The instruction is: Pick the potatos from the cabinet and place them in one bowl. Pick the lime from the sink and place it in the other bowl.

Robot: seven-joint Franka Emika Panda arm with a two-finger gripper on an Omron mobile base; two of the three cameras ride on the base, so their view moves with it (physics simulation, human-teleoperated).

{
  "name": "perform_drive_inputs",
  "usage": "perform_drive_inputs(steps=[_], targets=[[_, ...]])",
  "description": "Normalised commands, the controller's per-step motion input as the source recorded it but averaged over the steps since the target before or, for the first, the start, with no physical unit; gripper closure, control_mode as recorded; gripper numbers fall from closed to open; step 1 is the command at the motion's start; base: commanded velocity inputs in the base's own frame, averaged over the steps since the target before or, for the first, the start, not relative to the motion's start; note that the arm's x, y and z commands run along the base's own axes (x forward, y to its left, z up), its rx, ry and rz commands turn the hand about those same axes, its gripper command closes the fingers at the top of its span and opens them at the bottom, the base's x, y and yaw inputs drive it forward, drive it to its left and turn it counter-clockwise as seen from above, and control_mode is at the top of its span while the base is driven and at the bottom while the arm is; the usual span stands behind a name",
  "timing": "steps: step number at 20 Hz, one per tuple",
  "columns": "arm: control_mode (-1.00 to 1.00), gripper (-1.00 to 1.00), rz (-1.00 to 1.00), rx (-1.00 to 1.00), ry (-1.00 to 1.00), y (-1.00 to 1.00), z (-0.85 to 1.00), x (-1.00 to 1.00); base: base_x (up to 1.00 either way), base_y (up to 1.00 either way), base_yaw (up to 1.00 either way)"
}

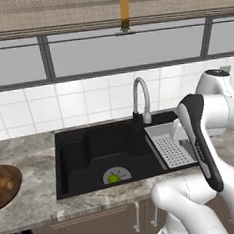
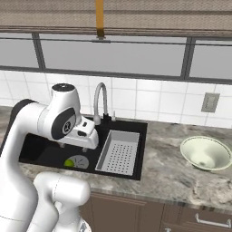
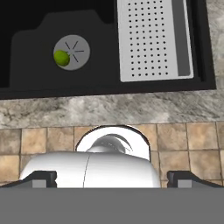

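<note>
Resting on the round grey drain (image 1: pixel 117 175) at the bottom of the black sink (image 1: pixel 82 157) is the lime (image 1: pixel 113 178), a small yellow-green ball sitting on the drain's left edge. A grey strainer basket (image 1: pixel 169 145) fills the right end of the sink, and a curved steel tap (image 1: pixel 140 99) rises from its far rim. In the left base view a dark wooden bowl (image 1: pixel 8 173) sits at the far left of the marbled surface (image 1: pixel 29 154), with golden-brown potatoes (image 1: pixel 4 184) in it. In the right base view a pale green bowl (image 2: pixel 206 154) stands on the surface well to the right of the sink. The white arm (image 1: pixel 210 131) reaches over the sink's near right side. The pincer (image 3: pixel 111 177) is released, its two dark fingertips (image 3: pixel 39 178) spread wide at the bottom corners of the hand view, holding nothing. It hangs high above the near edge of the surface, well apart from the lime, which shows in the hand view towards the upper left.
</note>
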Motion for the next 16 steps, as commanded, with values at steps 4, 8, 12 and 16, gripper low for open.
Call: perform_drive_inputs(steps=[4,8,12,16], targets=[[-1.0,-1.0,0.0,0.0,0.0,0.24,-0.09,0.34,0.11,0.01,0.0],[-1.0,-1.0,0.0,0.0,0.0,0.51,-0.1,0.41,0.0,0.0,0.0],[-1.0,-1.0,0.0,0.0,0.0,0.57,-0.12,0.42,0.0,0.0,0.0],[-1.0,-1.0,0.0,0.0,0.0,0.53,-0.15,0.5,0.0,0.0,0.0]])
